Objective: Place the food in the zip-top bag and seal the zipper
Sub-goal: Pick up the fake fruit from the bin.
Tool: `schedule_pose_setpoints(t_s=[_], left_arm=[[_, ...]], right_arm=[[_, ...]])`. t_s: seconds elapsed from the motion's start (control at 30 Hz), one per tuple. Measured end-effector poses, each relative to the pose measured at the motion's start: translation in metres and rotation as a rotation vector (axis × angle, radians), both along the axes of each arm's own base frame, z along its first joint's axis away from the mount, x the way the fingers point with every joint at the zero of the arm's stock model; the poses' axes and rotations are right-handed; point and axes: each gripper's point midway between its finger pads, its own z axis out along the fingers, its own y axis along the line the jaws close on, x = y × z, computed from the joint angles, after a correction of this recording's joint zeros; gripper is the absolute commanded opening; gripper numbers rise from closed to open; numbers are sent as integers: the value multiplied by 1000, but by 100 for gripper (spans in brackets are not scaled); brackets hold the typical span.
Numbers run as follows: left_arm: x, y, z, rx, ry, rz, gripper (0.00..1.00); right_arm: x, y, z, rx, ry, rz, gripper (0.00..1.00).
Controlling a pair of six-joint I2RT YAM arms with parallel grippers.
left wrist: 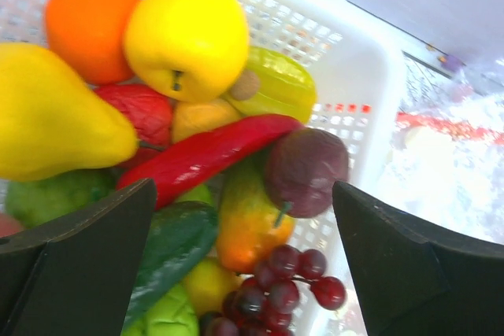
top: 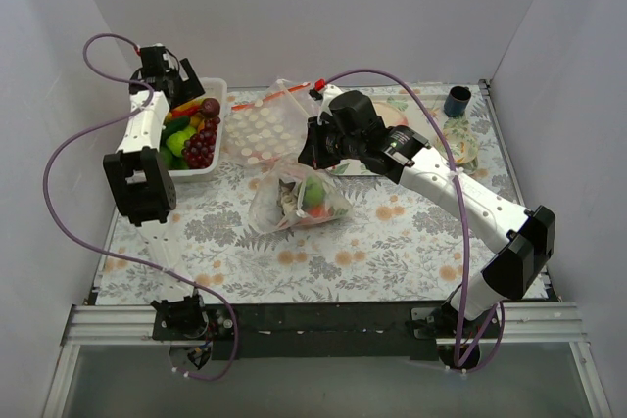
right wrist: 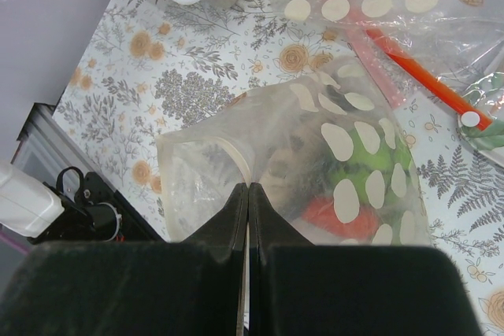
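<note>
Food, unbagged: glossy moulded plastic pieces lie heaped in a white slatted basket (left wrist: 354, 60) at the table's far left. They include a yellow pear (left wrist: 55, 116), a yellow apple (left wrist: 185, 33), an orange round (left wrist: 87, 13), a long red chilli (left wrist: 209, 155), a dull purple round (left wrist: 305, 171) and a beaded cluster of dark grapes (left wrist: 276, 293).

Left gripper (left wrist: 242, 194): poised over this heap with its flat black fingers spread wide, holding nothing.

Zip-top bag (top: 299, 201): thin, crinkled clear film printed with white oval dots, lying mid-table on the floral-printed cloth (top: 392, 242). It is bulged, with green and red shapes showing blurred through the film.

Right gripper (right wrist: 248, 188): fingers pressed fully together, pinching a fold of this bag's film at its near edge.

Second dotted bag (top: 257, 129): lying flat between basket and filled bag. A thin red-orange zipper strip (right wrist: 425, 80) runs straight along clear film here; it belongs to this flat bag.
</note>
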Motion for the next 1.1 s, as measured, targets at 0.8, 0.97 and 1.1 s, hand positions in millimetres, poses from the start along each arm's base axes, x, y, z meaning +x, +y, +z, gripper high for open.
schedule_pose_setpoints(t_s=[0.8, 0.97, 1.1], left_arm=[[16, -56, -9, -75, -10, 100, 92], [15, -59, -17, -77, -2, 140, 90], [12, -65, -25, -72, 13, 160, 88]], right_arm=[[-2, 2, 0, 0, 1, 3, 1], [-2, 2, -1, -1, 2, 3, 1], [-3, 1, -7, -10, 9, 2, 1]])
